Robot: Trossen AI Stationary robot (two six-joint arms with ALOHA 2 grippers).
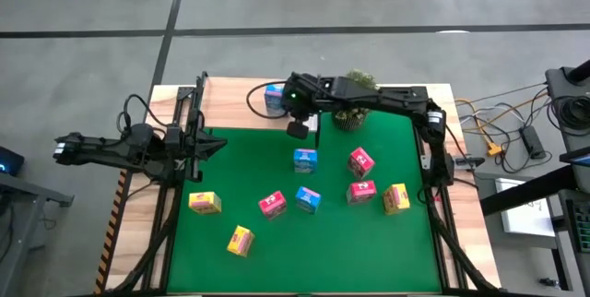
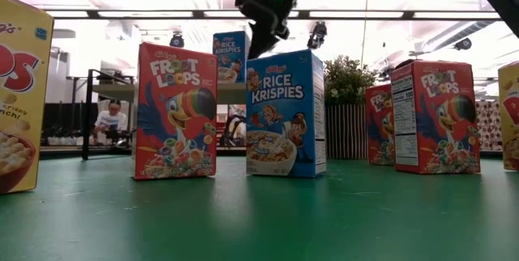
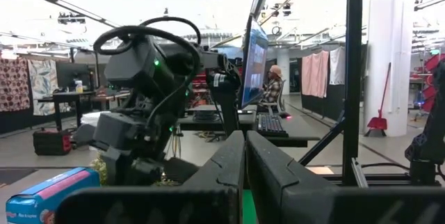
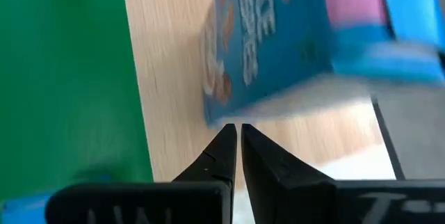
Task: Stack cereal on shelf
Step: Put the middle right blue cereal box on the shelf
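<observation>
So, counting boxes from the high view: three blue, three red, three yellow, nine total. One blue box sits on the shelf at the back; the other eight stand on the green mat. The right gripper hovers by the shelf, fingers pinched together on nothing. The left gripper waits at the mat's left edge, closed, empty I think.
</observation>
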